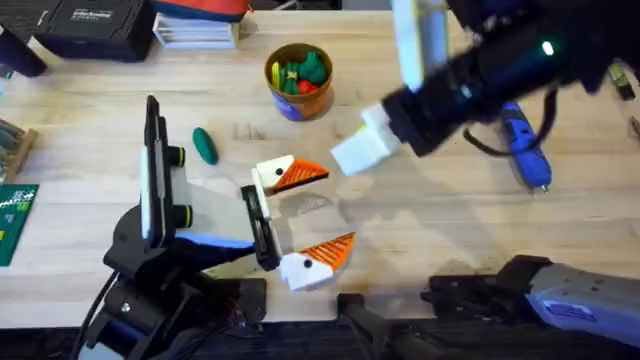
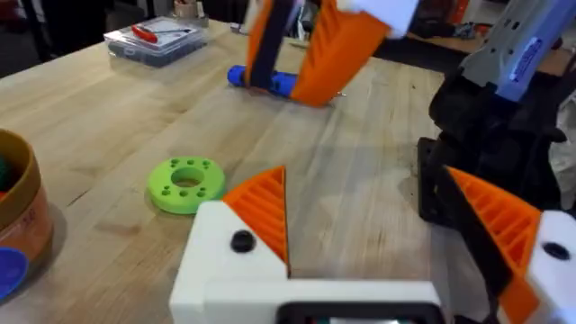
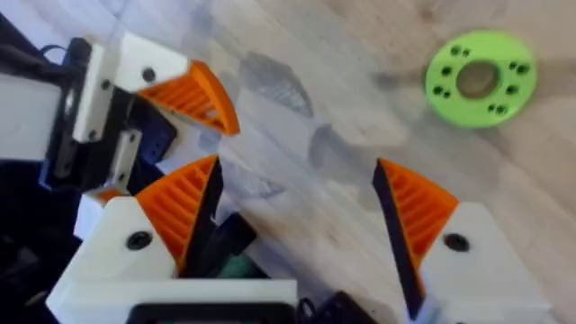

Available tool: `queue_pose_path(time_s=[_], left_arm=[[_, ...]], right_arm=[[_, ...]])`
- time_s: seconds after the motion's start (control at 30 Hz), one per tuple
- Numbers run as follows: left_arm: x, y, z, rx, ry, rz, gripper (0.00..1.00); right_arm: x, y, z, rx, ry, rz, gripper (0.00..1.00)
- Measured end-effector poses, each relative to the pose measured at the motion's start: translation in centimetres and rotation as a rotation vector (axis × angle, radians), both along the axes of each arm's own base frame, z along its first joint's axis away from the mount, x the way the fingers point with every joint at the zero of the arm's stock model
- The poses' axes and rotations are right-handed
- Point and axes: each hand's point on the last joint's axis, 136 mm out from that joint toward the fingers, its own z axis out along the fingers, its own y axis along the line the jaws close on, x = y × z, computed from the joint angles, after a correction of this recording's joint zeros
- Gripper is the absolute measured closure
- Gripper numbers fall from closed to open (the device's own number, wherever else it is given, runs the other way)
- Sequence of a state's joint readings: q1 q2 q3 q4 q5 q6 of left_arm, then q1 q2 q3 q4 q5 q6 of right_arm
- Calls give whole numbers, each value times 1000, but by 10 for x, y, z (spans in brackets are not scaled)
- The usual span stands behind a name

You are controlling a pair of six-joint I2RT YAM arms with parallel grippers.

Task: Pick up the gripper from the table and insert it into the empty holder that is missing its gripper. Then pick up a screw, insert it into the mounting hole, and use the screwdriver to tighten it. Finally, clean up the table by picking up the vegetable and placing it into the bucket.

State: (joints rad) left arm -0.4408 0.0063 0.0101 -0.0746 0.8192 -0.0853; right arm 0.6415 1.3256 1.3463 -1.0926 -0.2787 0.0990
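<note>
On the desk [image 1: 420, 230], just beside the left arm's upright link and a little short of the bucket [image 1: 298, 100], the vegetable [image 1: 205, 145] lies flat on its side, apart from everything else. Judge it as a light, hard, smooth plastic toy that can roll or squirt out of a pinch, so take it across its short middle with the ribbed orange pads square to its sides, not at the rounded ends. The left claw [image 1: 335, 207] stands wide, holding nothing, and an orange pad sits on each white finger. The right claw [image 3: 297, 166] is also spread wide and empty above the bare wood, near the flat green ring [image 3: 481, 76]. In the left wrist view the holder [image 2: 225, 261] carries its orange pad, and the mounting hole [image 2: 241, 240] shows as a dark round spot. You cannot tell from here whether a screw sits in it. The screwdriver [image 1: 525, 145] lies on the right side of the desk, partly under the right arm. It looks the heaviest piece here, stiff and round, so grip it around the thick barrel near its balance point, never by the thin tip. The bucket already holds a heap of coloured toys, so it probably tips easily if nudged at the rim. Bring the vegetable in from straight above.
</note>
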Motion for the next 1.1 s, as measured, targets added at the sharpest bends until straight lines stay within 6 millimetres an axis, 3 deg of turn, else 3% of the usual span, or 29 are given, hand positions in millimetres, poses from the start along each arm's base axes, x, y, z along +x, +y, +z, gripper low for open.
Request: queue_pose_path(time_s=[0.13,0.37,0.57,0.63,0.73,0.77,0.97,1.1], left_arm=[[0,0,0,0,0,0,15],[0,0,0,0,0,0,15],[1,0,0,1,-4,4,343],[1,0,0,2,-6,5,527],[1,0,0,2,-6,7,937],[1,0,0,3,-9,7,983],[2,1,0,3,-11,11,994],[2,1,0,3,-11,11,995]], right_arm=[[-15,-19,-10,101,44,-36,9],[-60,-40,1,326,86,49,8],[-82,-41,2,372,57,214,8],[-82,-40,3,380,21,257,8],[-81,-39,5,387,-14,293,8],[-80,-38,5,391,-27,303,8],[-70,-34,9,405,-101,338,8],[-56,-40,-1,341,-105,287,8]])
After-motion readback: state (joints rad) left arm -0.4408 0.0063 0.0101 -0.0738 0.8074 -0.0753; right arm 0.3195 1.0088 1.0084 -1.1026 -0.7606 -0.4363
